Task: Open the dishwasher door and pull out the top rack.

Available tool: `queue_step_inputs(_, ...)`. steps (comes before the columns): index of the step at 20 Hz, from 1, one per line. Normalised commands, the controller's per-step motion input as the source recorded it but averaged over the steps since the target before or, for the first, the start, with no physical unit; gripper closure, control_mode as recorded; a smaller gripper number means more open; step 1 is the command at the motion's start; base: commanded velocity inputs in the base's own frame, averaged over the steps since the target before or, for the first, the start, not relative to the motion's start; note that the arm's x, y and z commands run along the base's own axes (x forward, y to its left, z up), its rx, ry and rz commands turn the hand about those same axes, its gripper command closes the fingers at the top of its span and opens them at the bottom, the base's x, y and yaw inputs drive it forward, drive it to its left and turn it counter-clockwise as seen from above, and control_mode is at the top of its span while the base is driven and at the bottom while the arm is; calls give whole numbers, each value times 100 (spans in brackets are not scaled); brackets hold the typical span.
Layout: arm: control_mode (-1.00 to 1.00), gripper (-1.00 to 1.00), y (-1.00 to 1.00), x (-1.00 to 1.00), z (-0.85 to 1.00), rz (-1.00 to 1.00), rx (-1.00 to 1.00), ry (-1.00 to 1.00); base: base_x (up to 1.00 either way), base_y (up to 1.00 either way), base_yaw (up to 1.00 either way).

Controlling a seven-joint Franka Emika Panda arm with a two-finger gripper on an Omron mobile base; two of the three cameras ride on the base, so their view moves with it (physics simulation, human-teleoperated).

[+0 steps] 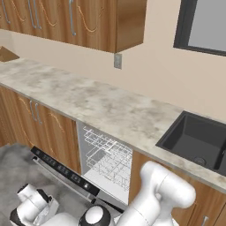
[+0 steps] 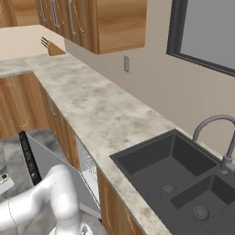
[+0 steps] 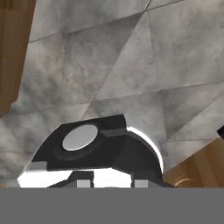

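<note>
You see the flat grey dishwasher door (image 1: 66,173) partly open under the mottled stone counter (image 1: 97,103), the white wire top rack (image 1: 108,156) inside the cavity behind it, while your gripper's finger spacing cannot be told.

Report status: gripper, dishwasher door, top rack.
Gripper low beside the door, jaws unreadable. Dishwasher door partly open. Top rack inside the tub, not yet pulled out. No obstruction seen.
</note>
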Motion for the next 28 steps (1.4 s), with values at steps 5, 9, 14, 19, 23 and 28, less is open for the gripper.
queue_step_inputs(5, -100, -100, 0, -37, 100, 0, 23, 16, 0, 0, 0)
queue_step_inputs(9, -100, -100, -17, -2, 100, 0, 5, 1, 0, 0, 0)
queue_step_inputs(14, -100, -100, -52, 0, 100, 0, 0, -1, 0, 0, 0)
queue_step_inputs(19, -100, -100, -57, 0, 100, 5, 1, -3, 0, 0, 0)
queue_step_inputs(23, -100, -100, -67, -7, 100, 5, 8, 0, 0, 0, 0)
queue_step_inputs(28, -100, -100, -85, -14, 100, 9, 18, 9, 0, 0, 0)
